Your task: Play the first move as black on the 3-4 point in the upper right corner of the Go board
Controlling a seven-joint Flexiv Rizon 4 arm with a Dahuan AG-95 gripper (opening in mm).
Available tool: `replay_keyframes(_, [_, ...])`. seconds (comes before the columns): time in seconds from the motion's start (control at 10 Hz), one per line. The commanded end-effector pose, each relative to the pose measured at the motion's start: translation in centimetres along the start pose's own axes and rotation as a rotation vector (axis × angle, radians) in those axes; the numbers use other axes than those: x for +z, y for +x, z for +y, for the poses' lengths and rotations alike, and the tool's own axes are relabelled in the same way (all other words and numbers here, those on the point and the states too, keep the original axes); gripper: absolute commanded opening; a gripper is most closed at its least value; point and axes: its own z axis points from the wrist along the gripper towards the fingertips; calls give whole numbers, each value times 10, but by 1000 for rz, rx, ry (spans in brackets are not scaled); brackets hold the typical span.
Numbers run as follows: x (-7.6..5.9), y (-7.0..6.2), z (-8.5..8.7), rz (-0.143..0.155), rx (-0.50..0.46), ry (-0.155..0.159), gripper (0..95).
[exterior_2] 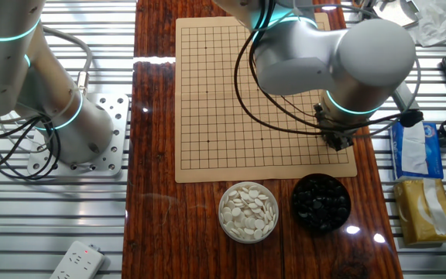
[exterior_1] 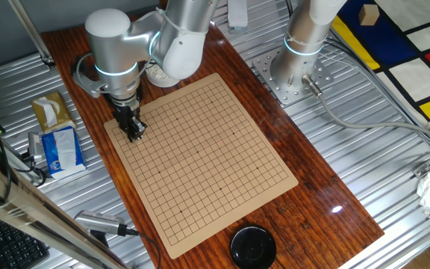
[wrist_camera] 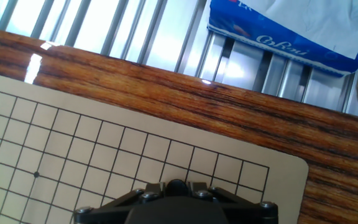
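Observation:
My gripper is shut on one small glossy black stone, seen wedged between the two fingers in the hand view. It hangs low over the tan Go board, inside the corner nearest the bowls. The hand view shows that rounded board corner and the grid's corner crossing to the right of the stone. The crossing right under the stone is hidden by the fingers. No stones lie on the board.
A bowl of black stones and a bowl of white stones stand just off the board's near edge. A black lid lies at the far end. A blue tissue pack and a tan box lie beside the table.

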Motion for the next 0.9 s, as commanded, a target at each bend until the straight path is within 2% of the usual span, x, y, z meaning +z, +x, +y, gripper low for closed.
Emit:
replay_keyframes(0.1, [0,0,0,3,-1,4,190])
replay_keyframes(0.3, [0,0,0,3,-3,2,190])
replay_keyframes(0.4, [0,0,0,2,-6,-1,380])
replay_keyframes(0.9, [0,0,0,5,-10,-3,380])
